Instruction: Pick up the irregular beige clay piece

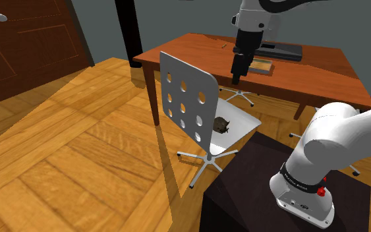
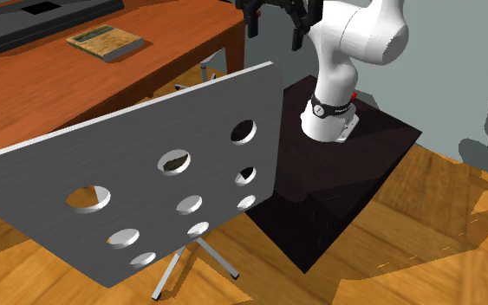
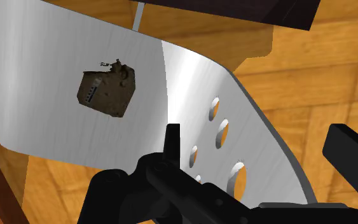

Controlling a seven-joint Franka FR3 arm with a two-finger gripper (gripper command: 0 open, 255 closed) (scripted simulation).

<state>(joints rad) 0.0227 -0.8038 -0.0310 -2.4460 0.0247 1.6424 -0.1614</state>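
Grey walls (image 1: 177,20) meet parquet floor (image 1: 78,165) around desk (image 1: 197,56) and chair (image 2: 120,156).

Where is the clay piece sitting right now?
The brownish, irregular clay lump lies on the seat of the silvery perforated swivel chair, near its backrest, in the middle of the shoulder view. The open black pincer hangs higher up, not touching it.

Shoulder cam sits beside and a bit behind my stand (image 1: 256,181), up high. It looks down and away over the chair (image 1: 190,99) to the counter (image 1: 197,56) beyond, mid range. Second exterior cam is on the opposite side, very close behind the chair back, facing my stand, with the counter at its upper left. Wrist cam looks down along my fingers (image 3: 352,156) onto the chair seat, close. All three share the chair; both exteriors share stand and counter.
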